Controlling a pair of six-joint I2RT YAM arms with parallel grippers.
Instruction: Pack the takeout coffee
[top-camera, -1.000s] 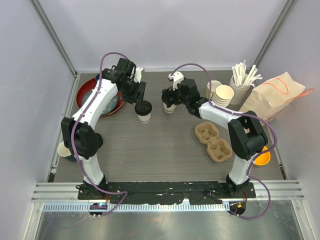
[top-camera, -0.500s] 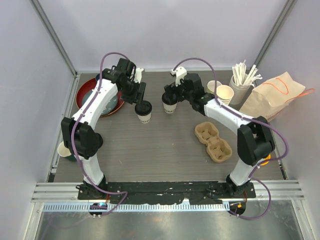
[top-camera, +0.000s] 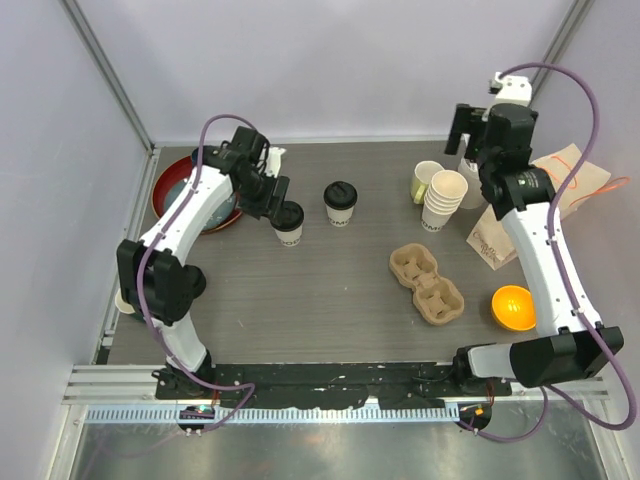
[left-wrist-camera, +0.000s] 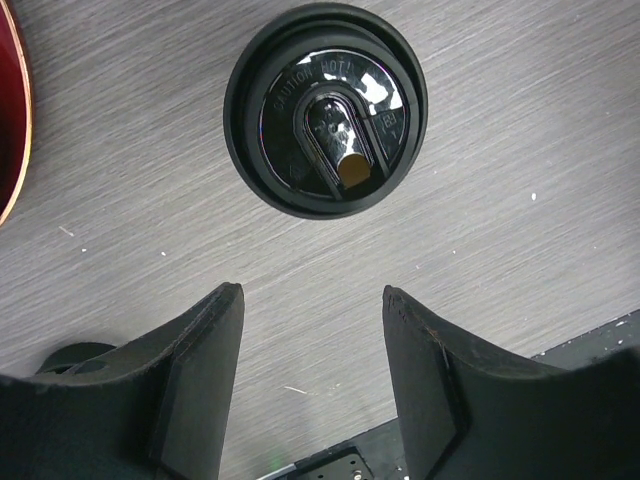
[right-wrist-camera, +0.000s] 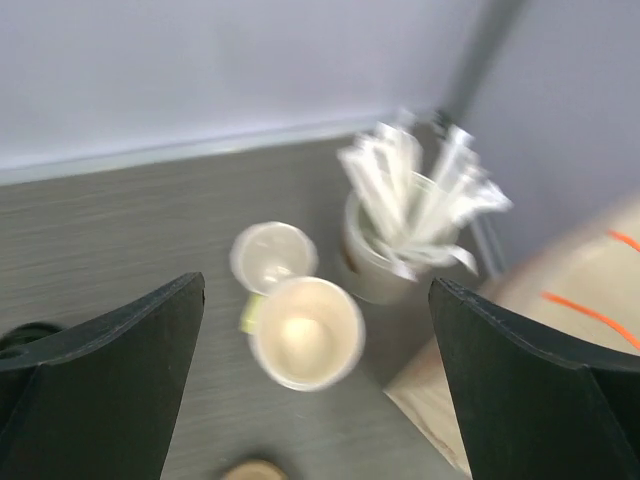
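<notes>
Right gripper (top-camera: 468, 128) swings away
It leaves the lidded paper cup (top-camera: 341, 203) standing uncovered mid-table and now hangs high at 2 o'clock, above the straw holder (right-wrist-camera: 400, 240) and stacked cups (top-camera: 446, 200).

Finishes by the left claw (left-wrist-camera: 312, 300).
Lid (left-wrist-camera: 325, 110) just ahead: glossy black plastic; table (left-wrist-camera: 520, 200): matt grey wood grain.

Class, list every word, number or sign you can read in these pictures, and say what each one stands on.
"CAUTION HOT!": raised letters on the black lid.
Small mark beside that wording: too small to read.
Dark print on the brown paper bag: too small to read.
</notes>
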